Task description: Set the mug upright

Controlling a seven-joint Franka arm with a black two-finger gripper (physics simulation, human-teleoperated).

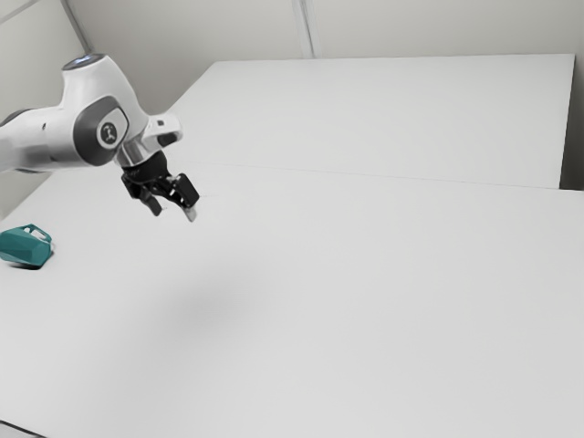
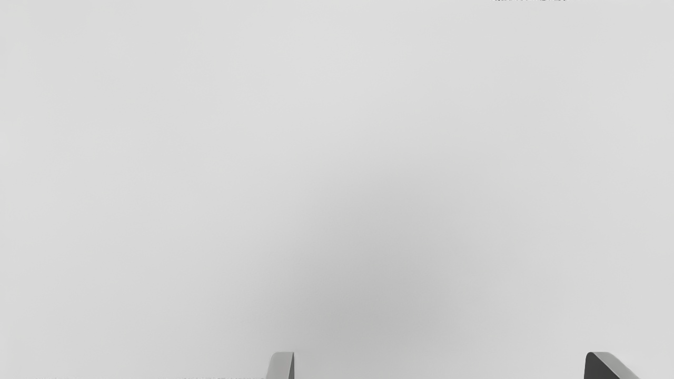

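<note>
The fingers (image 1: 189, 192) stand wide apart above the worktop (image 1: 365, 292), cut off by the wrist view's edge. Beneath them spreads a blurred shadow (image 1: 205, 306). Well apart, at the exterior view's left edge, the mug (image 1: 24, 248) lies on its side, slightly cropped, handle (image 1: 38, 232) uppermost, its mouth hard to make out.

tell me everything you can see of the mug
The mug is teal, its body made of flat, angled facets, with a looped handle on the upper side. Its material could be plastic or glazed ceramic; I can't tell which. It lies on its side on the white table, not upright, at the exterior view's far left, with a dark shadow beneath it. Only the table appears to touch it; my open gripper is well apart from it. I can't make out its inside.
</note>
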